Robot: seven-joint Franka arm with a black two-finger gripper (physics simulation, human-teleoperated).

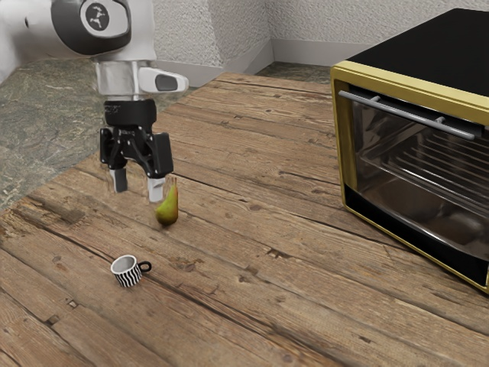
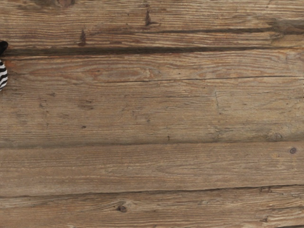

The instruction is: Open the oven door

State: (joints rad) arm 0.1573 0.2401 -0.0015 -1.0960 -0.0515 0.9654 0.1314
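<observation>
The black oven point(image 1: 466, 46) with a yellow frame stands at the exterior view's right. Its glass door point(image 1: 420, 168) is closed, and a grey bar handle point(image 1: 409, 115) runs along the door's top edge. My gripper point(image 1: 137, 193) hangs above the table at the exterior view's left, well apart from the oven, pointing down. Its two light fingertips stand apart, open, with nothing seen between them.
A green-yellow pear point(image 1: 167, 212) stands on the wooden table point(image 1: 252, 229) close by my gripper. A zebra-striped mug point(image 1: 127, 272) sits nearer the exterior camera; part of the mug point(image 2: 3, 76) shows in the wrist view.
</observation>
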